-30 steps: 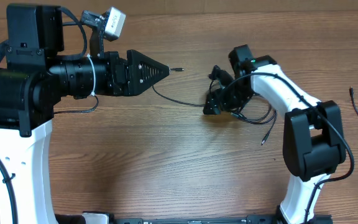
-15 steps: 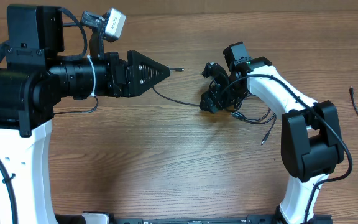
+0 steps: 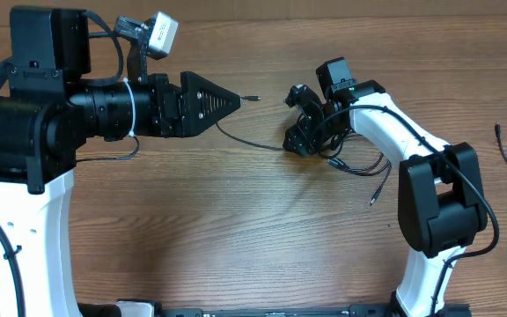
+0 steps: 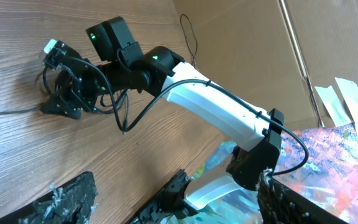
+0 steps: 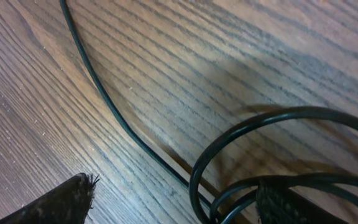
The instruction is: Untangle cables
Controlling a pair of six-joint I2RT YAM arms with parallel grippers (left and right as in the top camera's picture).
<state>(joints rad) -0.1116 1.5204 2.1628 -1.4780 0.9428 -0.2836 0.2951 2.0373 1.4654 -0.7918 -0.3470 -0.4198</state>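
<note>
Right gripper [image 3: 299, 139] pitched down onto the cables [image 5: 291, 112], reaching left, my fingers spread; left gripper [image 3: 232, 99] held level, pointing right, fingers parted too.

You are working on a brown wooden table [image 3: 236, 238] with a fine straight grain, lit evenly so that the shadows on it fall soft. Past its edge, in the left wrist view, you see a plain tan cardboard panel [image 4: 241, 37] with a dark seam running down it. There are white strips [image 4: 327, 104] beside the panel, and a sheet splashed with many colours [image 4: 334, 155] below them.
</note>
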